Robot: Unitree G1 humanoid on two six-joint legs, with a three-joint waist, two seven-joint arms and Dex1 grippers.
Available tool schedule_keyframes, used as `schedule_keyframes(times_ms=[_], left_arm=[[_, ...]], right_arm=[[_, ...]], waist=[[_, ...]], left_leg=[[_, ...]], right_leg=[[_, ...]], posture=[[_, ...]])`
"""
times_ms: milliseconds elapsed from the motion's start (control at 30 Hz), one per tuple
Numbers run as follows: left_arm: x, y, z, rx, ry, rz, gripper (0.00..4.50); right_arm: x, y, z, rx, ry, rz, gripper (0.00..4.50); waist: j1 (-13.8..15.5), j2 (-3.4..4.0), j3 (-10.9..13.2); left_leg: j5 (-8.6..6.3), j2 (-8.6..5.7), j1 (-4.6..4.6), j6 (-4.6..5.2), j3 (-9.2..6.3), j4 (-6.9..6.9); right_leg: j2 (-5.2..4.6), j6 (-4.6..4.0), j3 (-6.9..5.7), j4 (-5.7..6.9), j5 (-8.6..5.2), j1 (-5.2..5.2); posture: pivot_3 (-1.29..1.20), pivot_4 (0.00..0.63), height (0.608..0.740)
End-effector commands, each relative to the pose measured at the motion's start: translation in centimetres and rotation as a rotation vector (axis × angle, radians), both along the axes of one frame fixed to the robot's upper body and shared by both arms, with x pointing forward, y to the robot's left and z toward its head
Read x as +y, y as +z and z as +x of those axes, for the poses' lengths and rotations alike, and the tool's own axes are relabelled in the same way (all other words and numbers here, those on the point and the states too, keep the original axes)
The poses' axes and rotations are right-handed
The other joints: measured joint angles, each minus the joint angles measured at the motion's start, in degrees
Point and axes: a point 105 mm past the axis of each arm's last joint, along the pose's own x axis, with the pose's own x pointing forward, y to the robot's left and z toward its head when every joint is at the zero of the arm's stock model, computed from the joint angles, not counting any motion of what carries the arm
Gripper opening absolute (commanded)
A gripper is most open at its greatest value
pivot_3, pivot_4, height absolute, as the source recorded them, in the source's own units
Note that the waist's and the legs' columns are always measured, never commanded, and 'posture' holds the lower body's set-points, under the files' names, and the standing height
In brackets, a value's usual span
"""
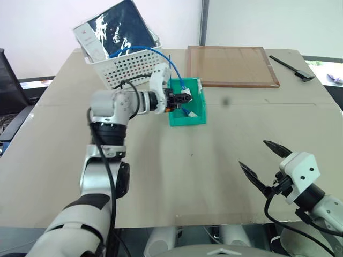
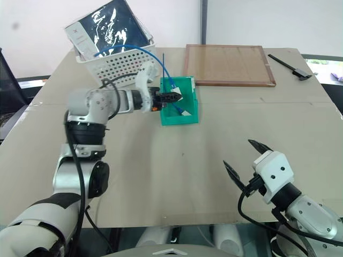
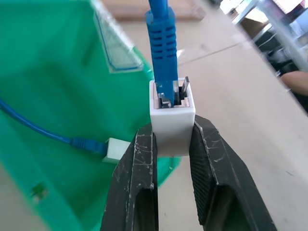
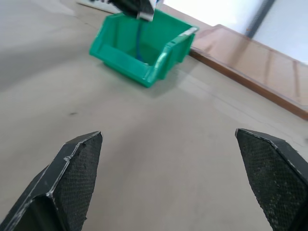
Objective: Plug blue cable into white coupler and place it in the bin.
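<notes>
Risk: the small white plastic cube-shaped coupler (image 3: 172,122) is being held above the rim of the teal-green sloped-wall plastic bin (image 1: 194,115); if let go from here it may be landing on the rim or outside, since the trailing cable could be tugging it sideways.
Second risk: the plug could be working loose if the cable is dragging during the drop.
Blue cable: the thin bright-blue network cable (image 3: 162,38) is sitting with its ribbed boot in the coupler's socket, arcing away toward the white perforated basket (image 1: 123,67) at 11 o'clock of the bin.
Left gripper (image 3: 172,144): its black fingers are pinching the coupler's sides firmly.
Right gripper (image 1: 266,160): hanging spread wide at 5 o'clock of the bin, gripping nothing.
Bin contents: another blue cable with a white end piece (image 3: 114,149) is lying inside.
</notes>
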Motion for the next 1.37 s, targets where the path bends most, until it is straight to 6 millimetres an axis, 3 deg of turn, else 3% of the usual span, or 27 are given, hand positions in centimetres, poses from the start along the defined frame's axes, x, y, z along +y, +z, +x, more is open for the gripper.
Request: schedule_keyframes(times_ms=[33, 233, 267, 333, 433, 467, 600, 867, 1000, 1200, 1267, 1367], left_arm=[[-0.6, 1.2, 1.0, -0.037, 0.004, 0.016, 1.53], [0.4, 2.0, 0.2, -0.024, -0.015, 0.010, 4.33], [0.7, 2.1, -0.5, -0.017, -0.030, 0.002, 4.46], [1.5, 2.2, -1.5, -0.060, -0.047, 0.024, 4.46], [3.7, 2.2, -3.8, -0.308, -0.052, 0.090, 4.46], [3.5, 2.5, -4.8, -0.385, -0.080, 0.022, 4.46], [4.8, 0.9, -7.9, -0.545, -0.122, 0.040, 4.46], [8.9, -3.6, -11.8, -0.515, -0.091, -0.001, 4.46], [10.4, -5.4, -14.2, -0.493, -0.091, 0.046, 4.46], [12.8, -7.8, -17.5, -0.434, -0.082, 0.142, 4.46], [13.8, -8.4, -18.1, -0.419, -0.053, 0.163, 4.46], [13.8, -8.7, -17.9, -0.412, -0.040, 0.164, 4.46]], right_arm=[[0.2, 1.6, -0.4, -0.083, -0.001, -0.006, 4.50], [0.1, 1.4, -0.6, -0.075, -0.004, -0.008, 4.50], [0.1, 1.4, -0.5, -0.071, -0.004, -0.010, 4.50], [0.0, 1.2, -0.2, -0.065, 0.001, -0.012, 4.50], [-0.2, 1.2, 0.9, -0.070, 0.019, 0.013, 4.50], [-0.4, 1.2, 1.3, -0.071, 0.025, 0.009, 4.50], [-1.1, 1.2, 2.4, -0.076, 0.049, 0.006, 4.50], [-3.4, 0.0, 4.0, 0.043, 0.157, 0.017, 4.50], [-5.9, -0.4, 4.6, 0.075, 0.156, -0.041, 4.50], [-9.9, -2.1, 3.9, 0.175, 0.136, -0.137, 4.50], [-11.0, -2.2, 3.6, 0.190, 0.124, -0.159, 4.50], [-12.3, -2.5, 3.8, 0.209, 0.115, -0.176, 4.50]], waist=[[-0.24, 0.00, 0.02], [-0.40, -0.01, 0.19], [-0.49, 0.00, 0.23], [-0.41, 0.00, 0.24], [-1.27, 0.08, 0.23], [-1.14, 0.08, 0.24], [0.37, 0.03, 0.31], [1.10, 0.05, 0.32], [1.11, 0.07, 0.34], [1.29, 0.08, 0.34], [1.25, 0.09, 0.35], [1.18, 0.09, 0.35]], left_leg=[[0.00, 0.01, 0.00, 0.00, 0.02, -0.02], [0.01, 0.06, -0.12, -0.03, 0.08, -0.06], [0.01, 0.06, -0.11, -0.03, 0.11, -0.06], [0.01, 0.08, -0.10, -0.03, 0.15, -0.06], [0.02, 0.16, 0.03, -0.04, 0.35, -0.11], [0.01, 0.19, 0.13, -0.06, 0.49, -0.17], [0.01, 0.18, 0.00, -0.06, 0.37, -0.13], [-0.14, 0.16, 0.00, 0.23, 0.40, -0.07], [-0.15, 0.17, 0.00, 0.25, 0.40, -0.07], [-0.18, 0.19, 0.00, 0.30, 0.46, -0.09], [-0.18, 0.20, 0.01, 0.30, 0.46, -0.08], [-0.18, 0.25, 0.06, 0.31, 0.51, -0.07]], right_leg=[[0.00, 0.00, 0.04, 0.00, 0.00, -0.02], [0.01, -0.01, 0.13, 0.01, 0.00, -0.20], [0.01, -0.01, 0.16, 0.02, 0.00, -0.20], [0.00, -0.01, 0.22, 0.02, 0.01, -0.21], [0.00, -0.18, 0.48, 0.05, 0.11, -0.22], [0.00, -0.25, 0.64, 0.06, 0.14, -0.22], [-0.05, -0.29, 0.63, 0.03, 0.16, -0.25], [-0.05, -0.51, 0.49, -0.02, 0.03, -0.18], [-0.03, -0.51, 0.46, -0.02, 0.02, -0.18], [-0.05, -0.53, 0.48, -0.06, 0.02, -0.17], [-0.06, -0.51, 0.47, -0.05, 0.01, -0.16], [-0.05, -0.47, 0.48, -0.05, -0.01, -0.12]], posture=[[0.00, 0.150, 0.740], [0.00, 0.150, 0.740], [0.00, 0.150, 0.740], [0.00, 0.150, 0.740], [0.00, 0.150, 0.740], [0.00, 0.150, 0.740], [0.00, 0.150, 0.740], [0.00, 0.150, 0.740], [0.00, 0.150, 0.740], [0.00, 0.150, 0.740], [0.00, 0.150, 0.740], [0.00, 0.150, 0.740]])
